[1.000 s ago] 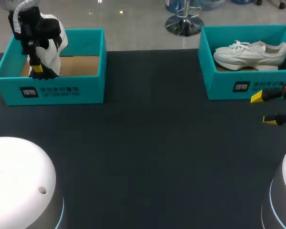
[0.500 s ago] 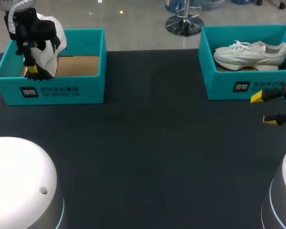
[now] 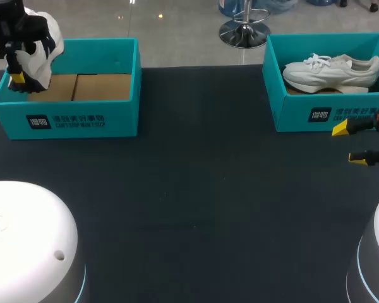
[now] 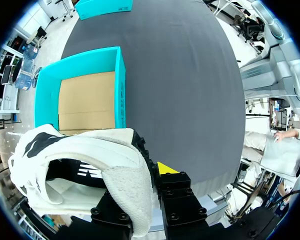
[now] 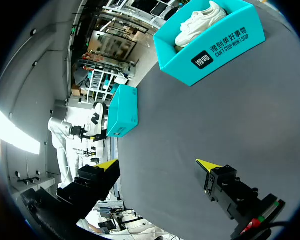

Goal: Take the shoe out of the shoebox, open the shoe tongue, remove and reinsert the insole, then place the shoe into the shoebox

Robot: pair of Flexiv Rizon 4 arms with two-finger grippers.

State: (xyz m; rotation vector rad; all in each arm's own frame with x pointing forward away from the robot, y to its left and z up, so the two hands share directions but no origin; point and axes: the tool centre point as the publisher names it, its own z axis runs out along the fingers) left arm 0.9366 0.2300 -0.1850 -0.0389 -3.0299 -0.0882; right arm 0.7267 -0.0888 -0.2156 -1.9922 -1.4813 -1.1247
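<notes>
Where left gripper (image 4: 139, 192) clamps shoe (image 4: 90, 150), dark inside, only in wrist view

Inspecting remotely: the white shoe (image 4: 90, 155) is covering one finger of my left gripper (image 3: 17, 74), so only one yellow tip (image 4: 163, 167) is showing. The right shoebox (image 3: 303, 117) is running past the head view's right edge. Its near wall is leaving the second shoe's (image 3: 331, 69) sole in view.

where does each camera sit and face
Head: above and behind, looking down on table; left tool, right tool show.
Left wrist: on that arm, looking down past held shoe to empty box; its tool shows.
Right wrist: on that arm, looking across table to full box; its open tool shows.
Head, left wrist share held shoe, empty box.
</notes>
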